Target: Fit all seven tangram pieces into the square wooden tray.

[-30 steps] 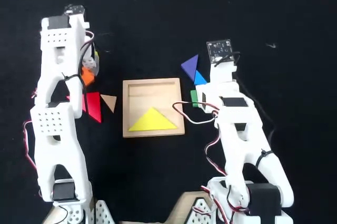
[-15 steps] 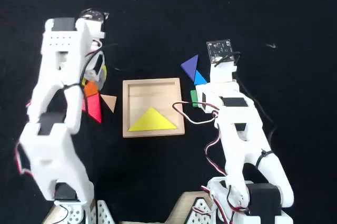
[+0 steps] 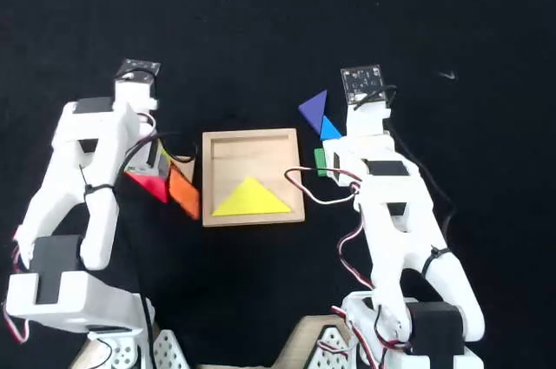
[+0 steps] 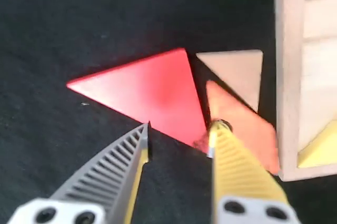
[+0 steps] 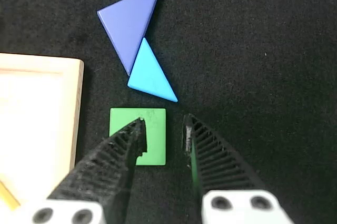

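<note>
my left gripper (image 4: 179, 129) hangs low with its fingers apart and nothing between them, straddling the corner of the red triangle (image 4: 147, 89) where it meets the orange piece (image 4: 247, 124); the tan triangle (image 4: 237, 68) lies just beside both, and the orange piece sits right against the outer wall of the wooden tray (image 3: 252, 139), which so far holds only the yellow triangle (image 3: 250, 199). the yellow fingertip looks to be on the orange piece's corner, though i cannot tell if it presses or merely hovers. my right gripper (image 5: 163, 124) is also spread and empty, one finger over the green square (image 5: 155, 139), the other past its edge above the black cloth (image 3: 261, 39), with the light blue triangle (image 5: 148, 79) and dark blue triangle (image 5: 129, 23) touching each other near by. the risks as i judge them: closing on the left would pinch red and orange together, or skid one under the other; nudging the orange piece sideways would jam it on the tray wall and shove the tray; closing on the right would scrape across the flat square rather than grip it
</note>
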